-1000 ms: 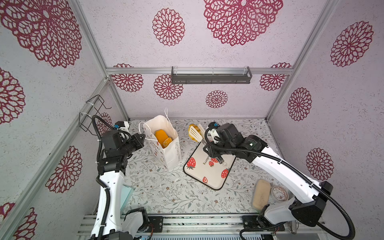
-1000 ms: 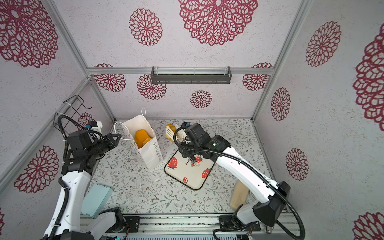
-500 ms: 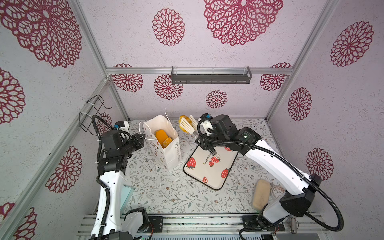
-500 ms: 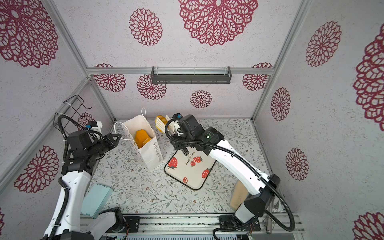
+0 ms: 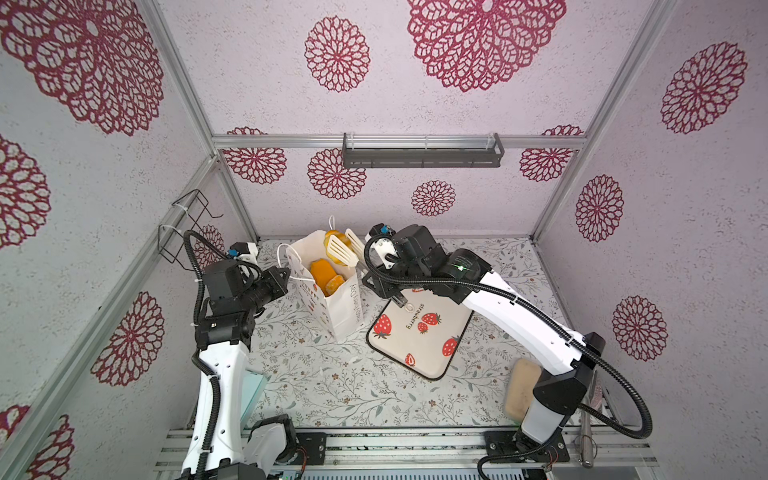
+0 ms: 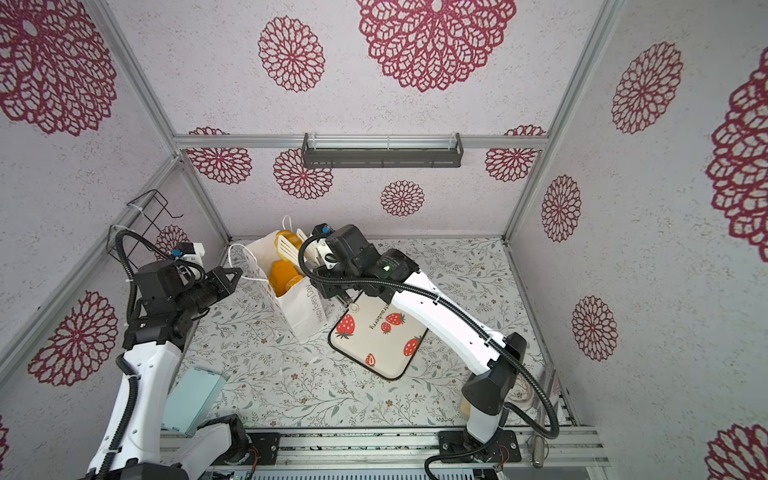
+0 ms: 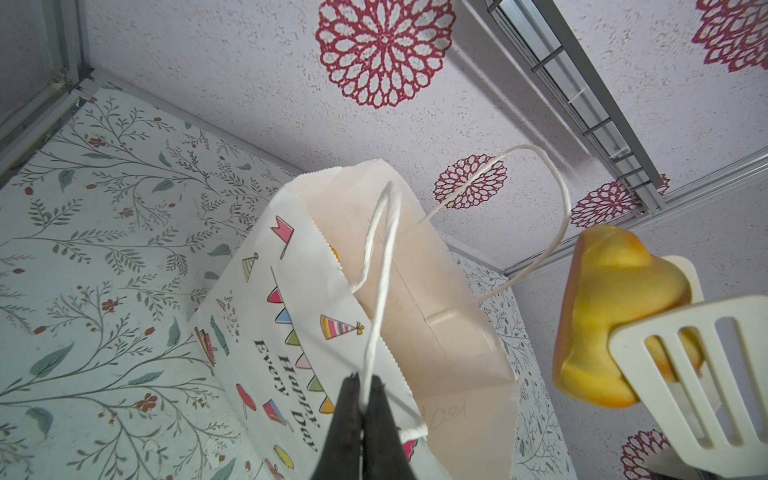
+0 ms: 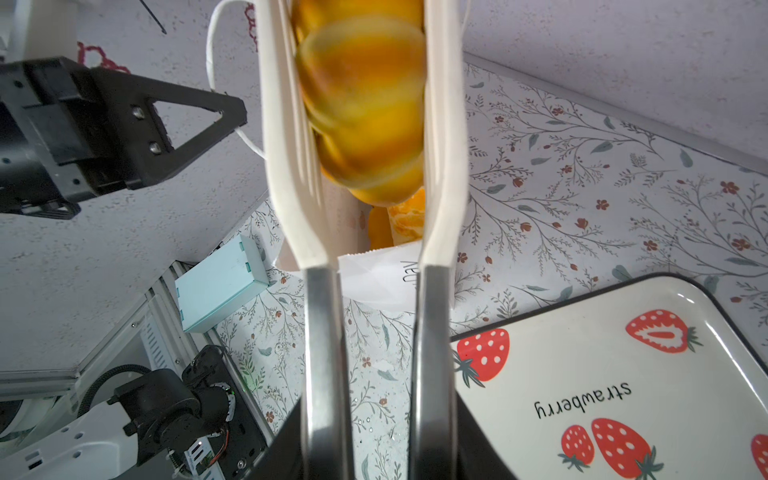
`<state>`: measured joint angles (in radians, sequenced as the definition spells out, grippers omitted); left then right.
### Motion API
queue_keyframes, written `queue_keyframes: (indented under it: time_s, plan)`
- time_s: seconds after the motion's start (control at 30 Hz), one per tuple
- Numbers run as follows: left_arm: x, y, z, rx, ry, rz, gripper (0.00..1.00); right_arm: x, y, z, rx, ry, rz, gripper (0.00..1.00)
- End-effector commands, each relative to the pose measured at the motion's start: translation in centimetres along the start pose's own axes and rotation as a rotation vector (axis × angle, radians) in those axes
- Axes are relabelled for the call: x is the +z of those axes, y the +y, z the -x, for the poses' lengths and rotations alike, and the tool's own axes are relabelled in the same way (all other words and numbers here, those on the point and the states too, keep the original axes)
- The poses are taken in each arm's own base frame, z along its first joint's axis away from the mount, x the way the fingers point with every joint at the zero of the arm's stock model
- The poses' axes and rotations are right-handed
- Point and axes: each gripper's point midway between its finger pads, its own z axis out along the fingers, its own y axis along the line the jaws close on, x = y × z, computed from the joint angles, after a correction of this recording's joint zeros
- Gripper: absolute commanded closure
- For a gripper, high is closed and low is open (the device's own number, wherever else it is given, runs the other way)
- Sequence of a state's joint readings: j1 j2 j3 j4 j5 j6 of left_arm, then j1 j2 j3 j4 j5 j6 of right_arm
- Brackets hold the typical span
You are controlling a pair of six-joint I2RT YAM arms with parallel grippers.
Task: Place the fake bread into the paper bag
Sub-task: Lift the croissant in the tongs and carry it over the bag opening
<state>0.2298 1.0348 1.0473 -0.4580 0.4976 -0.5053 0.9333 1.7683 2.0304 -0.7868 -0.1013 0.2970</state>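
The white paper bag [image 5: 338,309] [image 6: 305,311] stands upright and open in both top views, with orange fake bread [image 5: 324,274] [image 6: 282,276] inside it. My left gripper [image 7: 361,384] [image 5: 286,274] is shut on the bag's near cord handle [image 7: 378,270]. My right gripper [image 8: 378,444] is shut on the metal handles of a pair of tongs [image 8: 324,332]. The tongs' white slotted heads [image 5: 340,251] [image 7: 685,365] clamp one golden fake bread [image 5: 334,238] [image 7: 615,316] [image 8: 365,104]. It hangs in the air by the bag's far rim, clear of the paper.
A strawberry-print tray [image 5: 419,336] [image 8: 623,374] lies right of the bag, under the right arm. A pale beige block [image 5: 521,388] sits at the front right. A teal box [image 6: 191,399] lies by the left arm's base. A wire rack [image 5: 187,224] hangs on the left wall.
The right arm has swung left from the tray's far end to the bag's mouth, carrying the tongs and the bread. The left gripper has kept its hold on the handle.
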Motion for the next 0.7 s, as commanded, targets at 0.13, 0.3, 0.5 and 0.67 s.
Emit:
queue_keyframes:
  time_s: [0.13,0.3,0.5,0.67]
  plan:
    - [0.1,0.4,-0.1,0.005,-0.003,0.009,1.0,-0.6,2.6,3.7,-0.031,-0.087,0.084,0.6]
    - [0.1,0.4,-0.1,0.006,-0.002,0.011,1.0,1.1,2.7,4.0,-0.028,-0.073,0.09,0.6]
    - [0.0,0.3,-0.1,0.009,-0.004,0.011,1.0,1.9,2.8,5.1,-0.037,-0.092,0.094,0.6]
    - [0.0,0.3,-0.1,0.01,-0.004,0.011,1.0,2.9,2.2,5.6,-0.021,-0.092,0.096,0.6]
